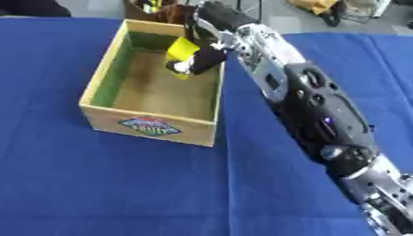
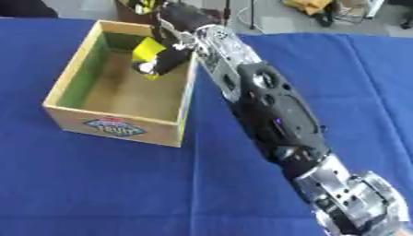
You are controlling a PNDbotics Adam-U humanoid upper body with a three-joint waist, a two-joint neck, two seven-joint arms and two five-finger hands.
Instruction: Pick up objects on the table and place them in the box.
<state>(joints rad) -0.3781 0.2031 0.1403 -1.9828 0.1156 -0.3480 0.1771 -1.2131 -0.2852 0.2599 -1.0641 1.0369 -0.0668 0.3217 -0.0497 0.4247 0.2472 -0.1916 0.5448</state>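
Blue cloth covers the counter (image 1: pixel 97 184) from edge to edge, and on it stands the open box (image 1: pixel 97 103), wood-coloured with a printed label on its near wall and a green lining down its left side. Through my left eye, my right arm runs in from the lower right corner and stretches across to the box's far right corner, where my right hand (image 1: pixel 206 57) hangs just above the cavity with its fingers curled around a yellow object (image 1: pixel 182 48). That object sits over the far end of the box, above the floor and not yet resting on it as far as I can judge; something small and pale shows at the fingertips, and I cannot make out what it is. Through my right eye the same reach reads a little more plainly: the hand is inside the line of the right wall, and the yellow piece is tilted, well apart from the green side. My left hand shows in neither view. I judge this to be the placing step. To do it well I should lower the hand straight down, keep the wrist off the right rim so the box is not shoved along the cloth, and uncurl the fingers only once the object is low inside.
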